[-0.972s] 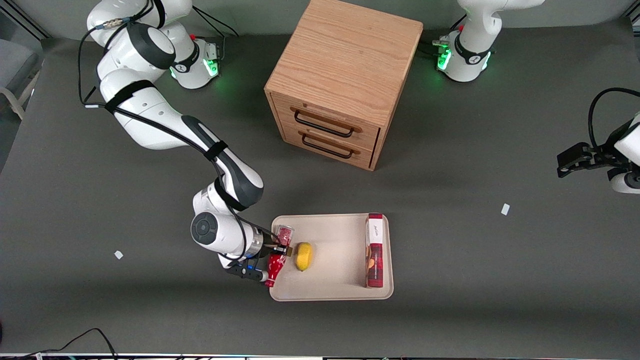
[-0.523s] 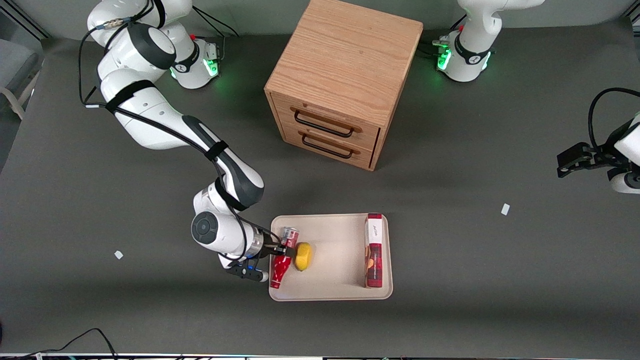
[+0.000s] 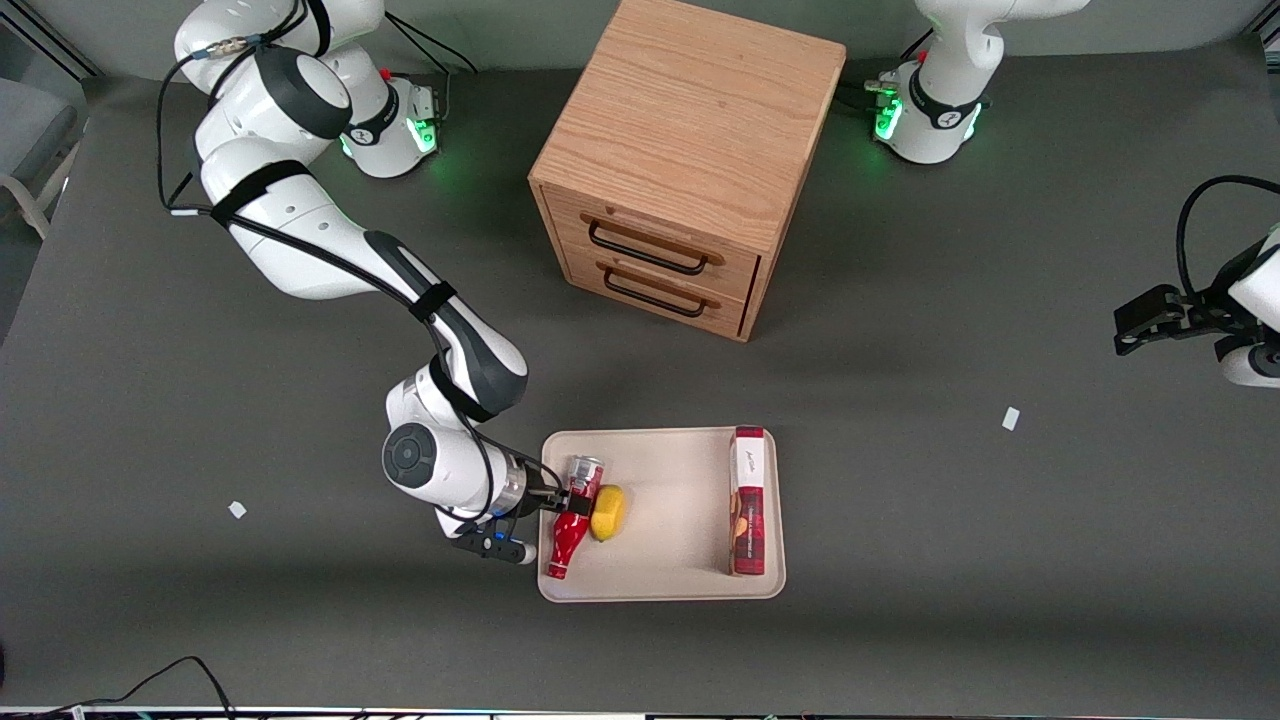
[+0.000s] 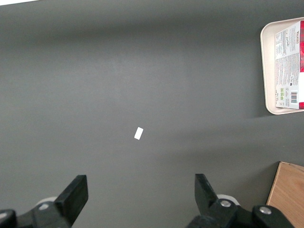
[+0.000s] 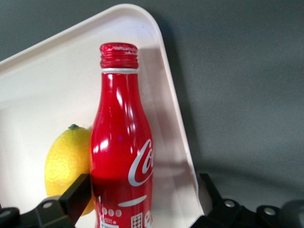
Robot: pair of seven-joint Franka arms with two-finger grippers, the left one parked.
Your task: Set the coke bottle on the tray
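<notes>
One step appears to remain in this tabletop job: drawing the arm back. Well away from the gripper, farther from the front camera, stands the light oak two-drawer cabinet [image 3: 690, 165] on the dark grey table [image 3: 1000, 560], its drawers shut. Directly under and around the gripper lies the flat beige rectangular tray [image 3: 680, 585] with rounded corners and a low rim. A red-and-white rectangular carton [image 3: 749, 500] lies on the tray well apart from the gripper, along the edge toward the parked arm's end of the table. The right arm's black two-finger gripper [image 3: 562, 499] reaches in over the tray edge toward the working arm's end, its fingers [image 5: 76, 197] open around the body of the small slim red coke bottle [image 5: 121, 156] with white lettering and a red cap. The bottle lies tilted across the gripper, cap end nearer the front camera, and rests on the tray just inside its rim. A yellow lemon [image 3: 607, 512] rests on the tray just beside the released bottle, apparently touching it. Judged from this, the carry is done; so is the release, and the lemon leaves little room beside the bottle.
</notes>
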